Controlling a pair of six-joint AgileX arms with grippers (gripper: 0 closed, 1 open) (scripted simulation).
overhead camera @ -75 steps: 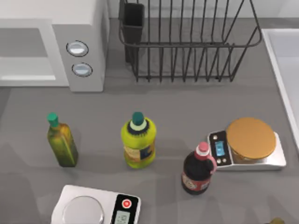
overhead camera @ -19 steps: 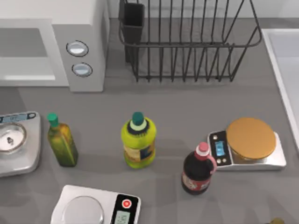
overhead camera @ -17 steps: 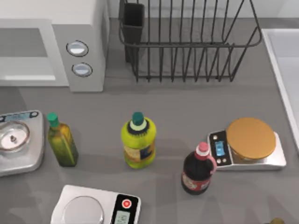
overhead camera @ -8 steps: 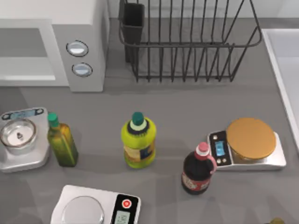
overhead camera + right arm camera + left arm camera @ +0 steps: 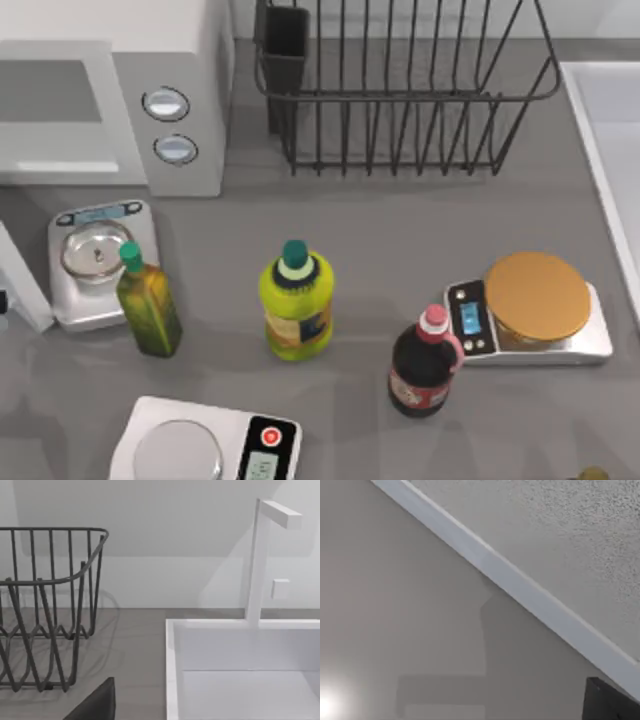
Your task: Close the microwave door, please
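Top view: microwave door (image 5: 22, 280) edge jutting at left, microwave (image 5: 110, 100) cavity gaping behind; left arm nearer; finger opening not showing.

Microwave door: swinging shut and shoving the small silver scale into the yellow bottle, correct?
Not the yellow bottle. In the top view the small silver scale is against the green oil bottle; the microwave door edge sits at its other side, the microwave cavity not yet covered.
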